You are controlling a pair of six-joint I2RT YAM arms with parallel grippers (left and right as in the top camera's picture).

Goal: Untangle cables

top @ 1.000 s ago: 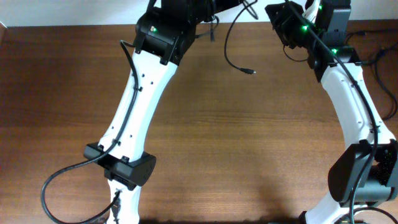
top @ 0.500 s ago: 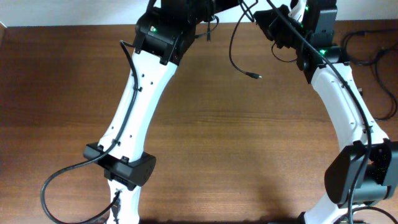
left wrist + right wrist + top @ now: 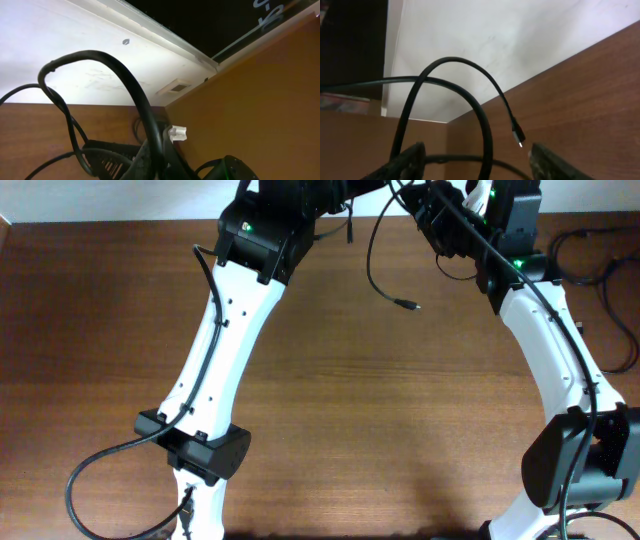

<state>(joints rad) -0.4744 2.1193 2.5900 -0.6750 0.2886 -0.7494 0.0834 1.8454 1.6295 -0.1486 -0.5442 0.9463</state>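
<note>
- cables (image 3: 369, 260): thin, black, round-section cords; one hangs in a smooth curve over the far part of the surface (image 3: 400, 410); small plug (image 3: 406, 304) at its free end
- left tool (image 3: 152, 165): pressed together, pinching the cables
- right tool (image 3: 477, 161): spread; cord loops cross between its fingers
- surface: brown wood grain, matt

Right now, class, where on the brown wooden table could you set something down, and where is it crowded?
Free: the brown wooden table's bare middle, between the white left arm and white right arm, nearer than the dangling plug; the strip left of the left arm. Crowded: the far edge, where thin black cables hang by both arms' wrists.
</note>
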